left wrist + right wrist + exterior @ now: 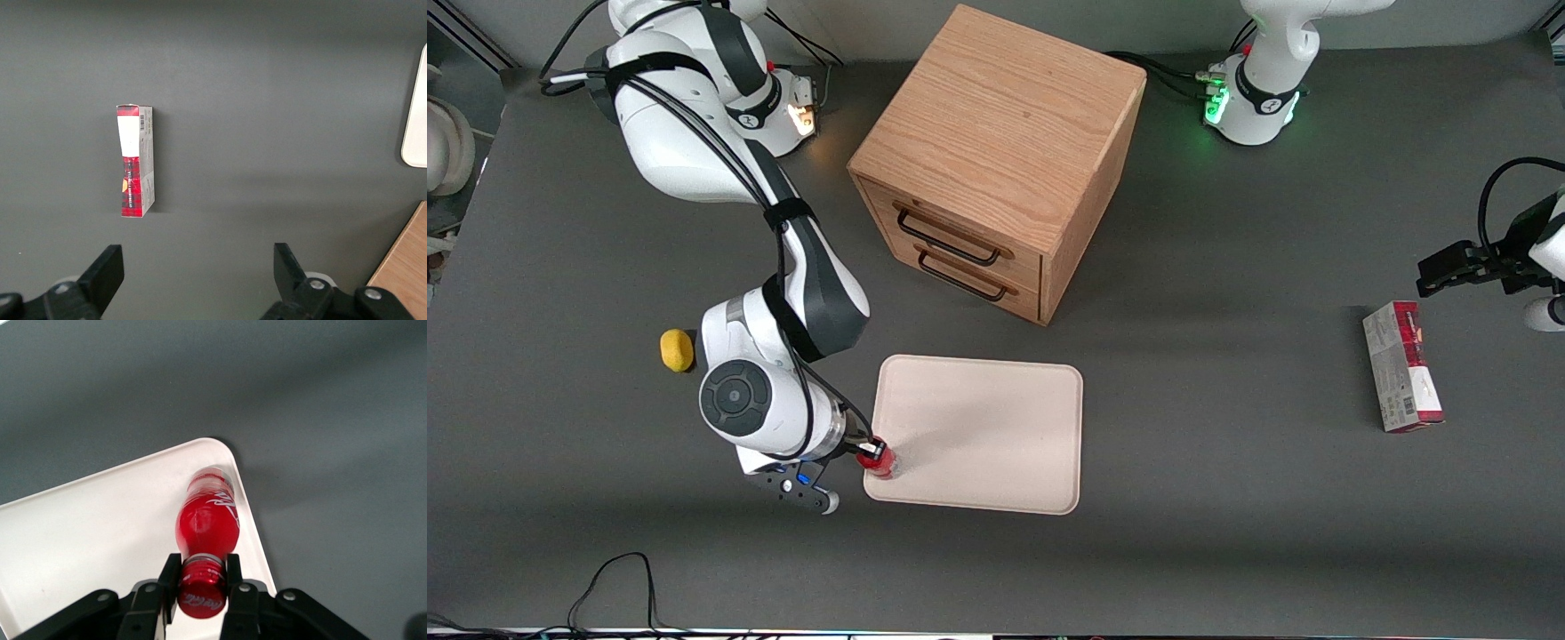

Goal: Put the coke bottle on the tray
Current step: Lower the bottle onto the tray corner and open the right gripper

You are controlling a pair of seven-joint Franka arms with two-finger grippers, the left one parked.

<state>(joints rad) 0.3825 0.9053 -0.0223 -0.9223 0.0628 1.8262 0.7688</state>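
From the front, the gripper point(869, 452) holds the coke bottle point(879, 461) upright on the corner of the tray point(996, 427) nearest the working arm, close to the rim. A lemon point(677, 349) lies on the table beside that arm, and the drawer cabinet point(996, 160) stands farther from the camera than the tray.

The left wrist view shows a carton point(136, 161) lying on the table, well apart from the work.

In the right wrist view the fingers point(169, 581) are clamped on the bottle's cap point(201, 592), the base standing just inside the rounded corner. The risk, judging from this: released here, the bottle could tip over or roll off onto the table.
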